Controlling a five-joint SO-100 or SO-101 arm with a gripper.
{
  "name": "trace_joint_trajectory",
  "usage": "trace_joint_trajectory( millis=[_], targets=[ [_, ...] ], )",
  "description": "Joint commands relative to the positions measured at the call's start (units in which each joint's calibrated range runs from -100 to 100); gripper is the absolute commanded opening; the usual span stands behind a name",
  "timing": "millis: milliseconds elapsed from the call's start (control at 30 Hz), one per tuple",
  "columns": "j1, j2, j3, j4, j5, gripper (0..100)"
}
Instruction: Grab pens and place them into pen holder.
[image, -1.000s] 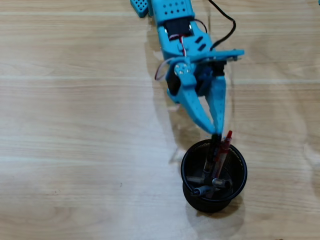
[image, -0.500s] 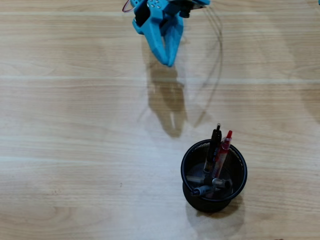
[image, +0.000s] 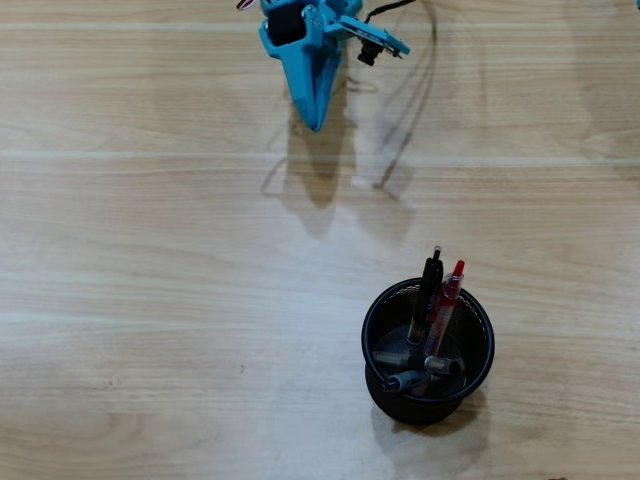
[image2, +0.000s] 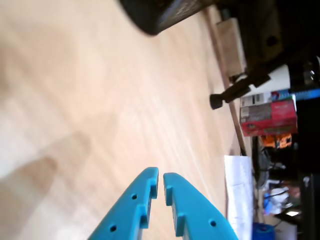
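A round black wire-mesh pen holder (image: 428, 352) stands on a pale wooden table (image: 150, 300), seen from overhead. Inside it, an all-black pen (image: 427, 290) and a red and clear pen (image: 446, 303) lean upright side by side against the far rim, their tips poking above it. Two more pens lie lower inside, only their grey and dark ends visible near the bottom. No pens show on the table around the holder.

The bright blue two-finger gripper (image: 315, 124) sits well apart from the holder, near the top edge of the picture, empty. In the wrist view its jaws are nearly together with only a thin slit between them, gripping nothing (image2: 160, 176).

The placing step looks finished; probably nothing is left but for the arm to park.
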Motion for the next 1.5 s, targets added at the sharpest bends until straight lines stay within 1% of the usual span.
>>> trace_joint_trajectory(
  millis=[0, 100, 200, 267, 367, 1467],
  targets=[
    [1.06, -7.69, 0.50, 15.40, 6.26, 2],
    [3.14, -13.32, 1.67, 25.73, 8.90, 2],
    [3.78, -19.45, 1.76, 32.96, 11.24, 2],
    [3.78, -21.47, 1.58, 36.58, 12.46, 2],
    [3.69, -20.88, 0.77, 38.56, 13.52, 2],
    [4.23, -20.88, 0.68, 38.04, 13.37, 2]
  ],
)
